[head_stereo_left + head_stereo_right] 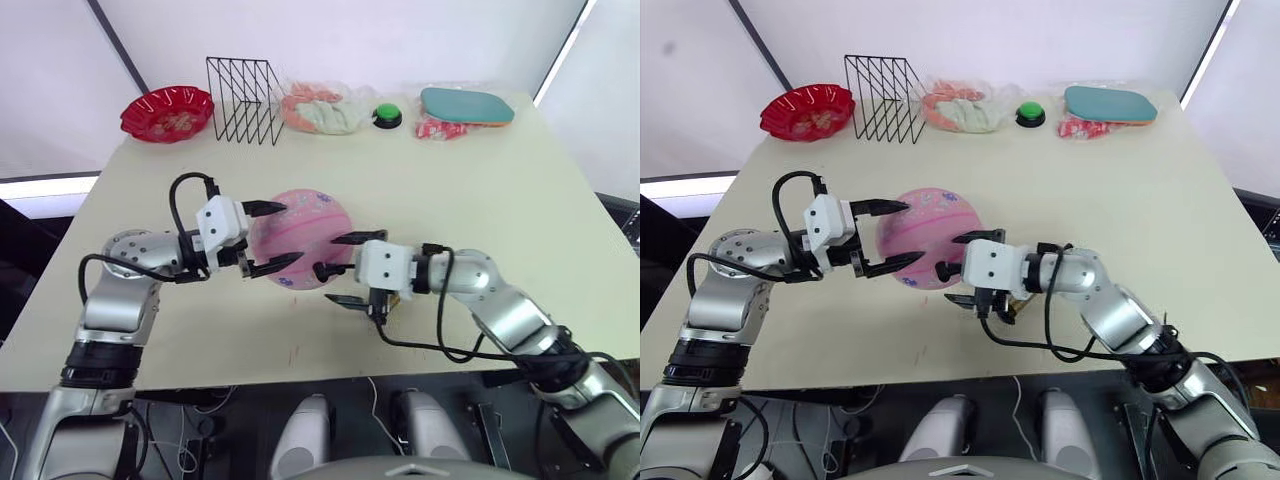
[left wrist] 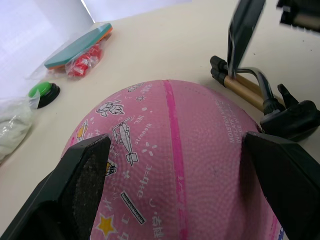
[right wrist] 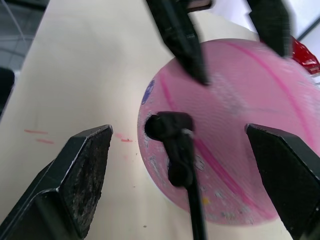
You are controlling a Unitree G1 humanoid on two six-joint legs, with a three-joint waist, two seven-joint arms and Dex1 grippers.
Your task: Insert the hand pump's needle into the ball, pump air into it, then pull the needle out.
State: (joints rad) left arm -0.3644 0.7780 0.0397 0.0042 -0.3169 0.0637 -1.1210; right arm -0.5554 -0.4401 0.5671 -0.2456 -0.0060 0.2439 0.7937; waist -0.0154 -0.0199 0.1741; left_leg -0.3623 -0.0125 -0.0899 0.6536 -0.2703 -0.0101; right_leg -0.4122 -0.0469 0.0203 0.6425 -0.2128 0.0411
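The pink ball (image 1: 312, 232) is round and rests on the table's middle. My left gripper (image 1: 280, 235) is open at its left side, one finger over the top and one under the front. My right gripper (image 1: 350, 270) stands open just right of the ball, holding nothing. Between its fingers, the black end of the hose (image 3: 171, 131) sits against the ball's skin; the needle itself is hidden. The hand pump (image 2: 244, 86), a gold cylinder with black ends, lies flat on the table (image 1: 470, 210) under the right gripper.
Along the far edge stand a red scalloped bowl (image 1: 167, 112), a black wire rack (image 1: 243, 100), a plastic bag of cloth (image 1: 320, 110), a green button (image 1: 387, 115) and a teal pad (image 1: 467, 105) over a red packet (image 1: 438, 128).
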